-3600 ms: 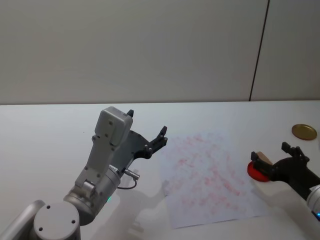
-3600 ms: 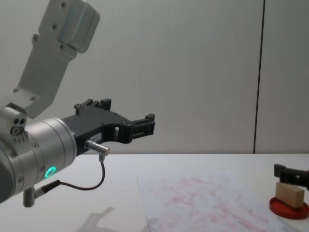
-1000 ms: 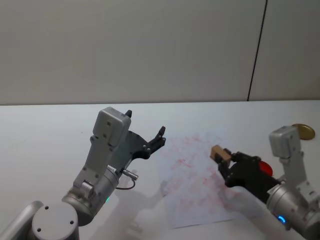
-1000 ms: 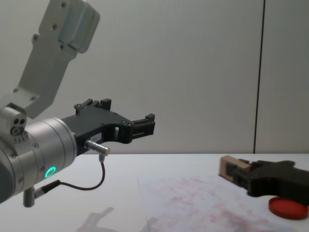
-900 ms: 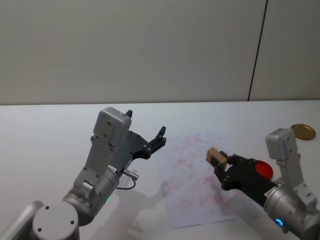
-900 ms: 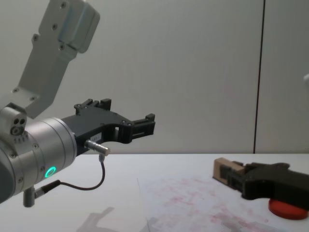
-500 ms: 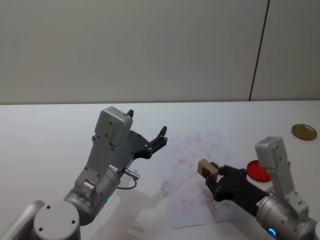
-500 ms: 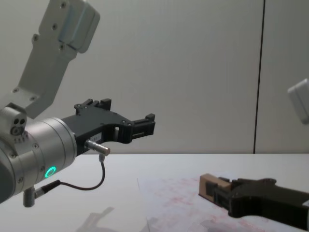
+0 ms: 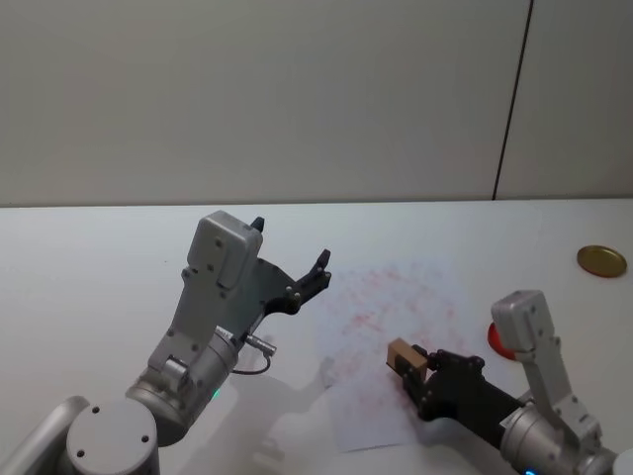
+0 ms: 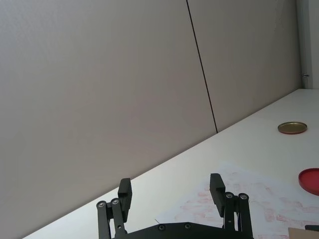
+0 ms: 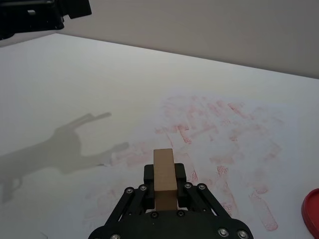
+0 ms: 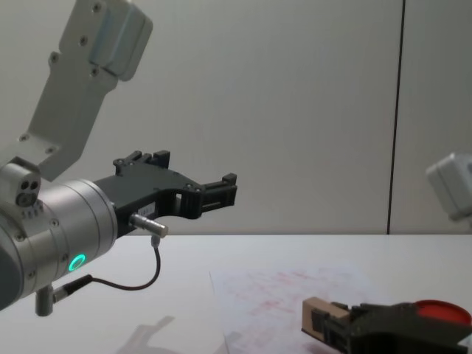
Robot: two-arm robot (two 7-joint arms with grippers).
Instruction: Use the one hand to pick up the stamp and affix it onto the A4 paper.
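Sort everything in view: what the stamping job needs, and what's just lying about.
In the job: right gripper, shut on the stamp; A4 paper beneath it.
Lying about: red ink pad; gold lid; left gripper, open, left of the paper.

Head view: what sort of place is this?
Likely a robot test bench: white table, plain wall panels, and the A4 paper covered in repeated red marks beneath the right gripper holding the stamp.

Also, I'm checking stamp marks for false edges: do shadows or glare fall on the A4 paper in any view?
Right wrist view: the grey shadow of the left tool lies mostly on the bare table beside the A4 paper; no glare on it. Head view: even light; the right tool holds the stamp over the paper.
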